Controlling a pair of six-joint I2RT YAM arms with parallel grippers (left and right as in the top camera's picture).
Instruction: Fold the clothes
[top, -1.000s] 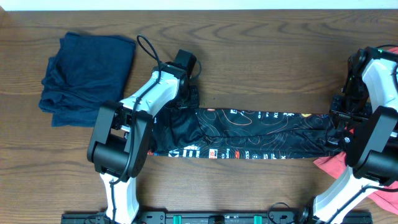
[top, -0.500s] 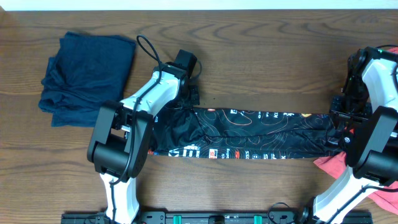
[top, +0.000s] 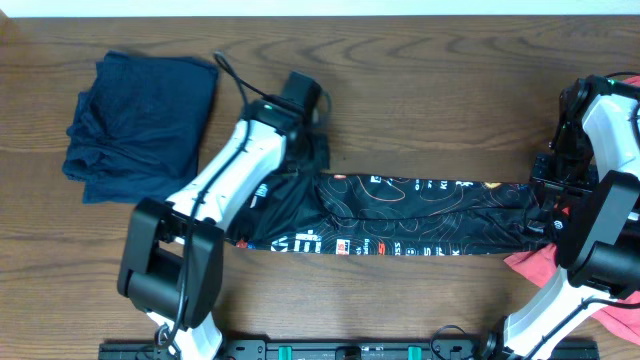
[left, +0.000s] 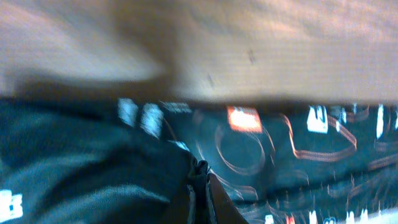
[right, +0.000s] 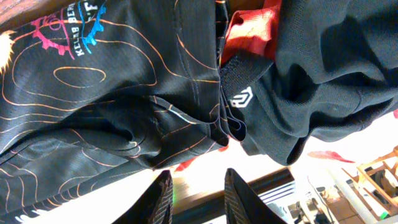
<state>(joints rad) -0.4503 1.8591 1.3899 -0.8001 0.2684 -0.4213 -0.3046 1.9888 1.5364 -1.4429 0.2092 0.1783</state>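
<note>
The black jersey (top: 420, 215) with thin orange contour lines lies as a long folded strip across the table's middle. My left gripper (top: 310, 160) is over its left end, shut on a pinch of the jersey fabric (left: 124, 186), which rises off the table there. That wrist view is blurred; the closed jaws (left: 200, 171) show dark cloth between them. My right gripper (right: 198, 180) stands open at the strip's right end (top: 545, 200), nothing between its fingers. The jersey (right: 112, 106) fills the view beyond them.
A navy garment (top: 140, 120) lies bunched at the back left. A coral-red garment (top: 530, 265) sits at the front right under the right arm. A plain black garment (right: 323, 74) with a small white logo lies next to red cloth (right: 249, 28). The brown wooden table (top: 430, 90) shows behind the strip.
The left gripper has closed on the jersey's left end and pulled it up and slightly to the right; the left arm has stretched out. The right arm has not moved.
</note>
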